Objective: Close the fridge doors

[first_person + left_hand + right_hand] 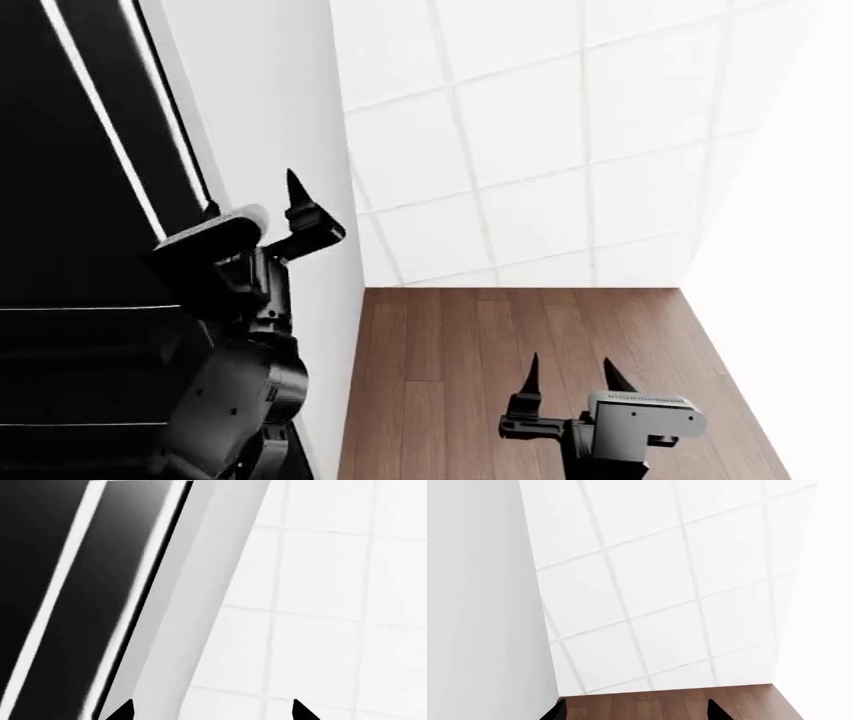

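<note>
You are holding the left gripper [304, 205], jaws spread and empty, beside the glossy black fridge doors [80, 150], risking a glancing slip, while the right gripper [571, 372] is hanging open, well apart.

glossy black fridge doors [67, 150], brown plank floor [534, 340]

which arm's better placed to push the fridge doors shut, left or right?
Left. The left gripper is raised right beside the glossy black fridge doors. The right gripper hangs low over the wood floor, facing the tiled wall.
</note>
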Motion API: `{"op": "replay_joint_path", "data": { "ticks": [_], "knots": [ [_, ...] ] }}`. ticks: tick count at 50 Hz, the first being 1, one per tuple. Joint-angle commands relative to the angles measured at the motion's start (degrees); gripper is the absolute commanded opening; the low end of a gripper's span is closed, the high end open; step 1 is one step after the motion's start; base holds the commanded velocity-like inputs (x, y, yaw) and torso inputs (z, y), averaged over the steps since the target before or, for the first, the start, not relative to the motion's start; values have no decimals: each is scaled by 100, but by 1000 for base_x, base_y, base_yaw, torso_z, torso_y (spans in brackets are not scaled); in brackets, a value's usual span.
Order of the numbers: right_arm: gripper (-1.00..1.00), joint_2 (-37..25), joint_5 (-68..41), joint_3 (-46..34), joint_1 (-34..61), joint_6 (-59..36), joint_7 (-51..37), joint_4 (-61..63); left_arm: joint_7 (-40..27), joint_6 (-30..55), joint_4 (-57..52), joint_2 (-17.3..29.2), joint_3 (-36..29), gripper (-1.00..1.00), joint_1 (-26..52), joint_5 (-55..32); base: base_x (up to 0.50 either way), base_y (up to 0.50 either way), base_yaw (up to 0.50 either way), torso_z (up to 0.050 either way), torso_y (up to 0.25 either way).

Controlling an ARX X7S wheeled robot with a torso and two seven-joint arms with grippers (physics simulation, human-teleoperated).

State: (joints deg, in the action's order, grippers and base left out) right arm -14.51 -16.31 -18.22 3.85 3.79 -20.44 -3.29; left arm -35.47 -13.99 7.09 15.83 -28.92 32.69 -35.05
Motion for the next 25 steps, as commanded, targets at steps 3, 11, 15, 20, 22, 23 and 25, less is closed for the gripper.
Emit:
{"op": "replay_joint_path", "data": {
  "ticks": [3,11,15,20,22,23,25],
  "knots": [
    [100,-23,-12,-28,-2,5,-26,10,4,47,-679,482,-709,100,-1061,611,0,0,0,0,0],
    [100,-33,-13,-47,3,-9,-51,17,-79,-24,-762,728,-892,100,-1399,1109,0,0,0,0,0],
    [100,-39,-23,-56,6,-3,-49,17,-44,-58,-748,788,-943,100,-1502,1161,0,0,0,0,0],
    [100,-50,-35,-79,16,-2,-28,8,-29,58,-888,909,-970,100,-1502,1171,0,0,0,0,0],
    [100,-54,-29,-82,17,-4,-40,7,-43,109,-870,940,-971,100,-1510,1175,0,0,0,0,0],
    [100,-57,-26,-82,15,-2,-46,7,-54,134,-871,956,-968,100,-1515,1175,0,0,0,0,0],
    [100,-60,-27,-80,12,3,-56,8,-62,147,-903,986,-971,100,-1538,1180,0,0,0,0,0]
  ]
}}
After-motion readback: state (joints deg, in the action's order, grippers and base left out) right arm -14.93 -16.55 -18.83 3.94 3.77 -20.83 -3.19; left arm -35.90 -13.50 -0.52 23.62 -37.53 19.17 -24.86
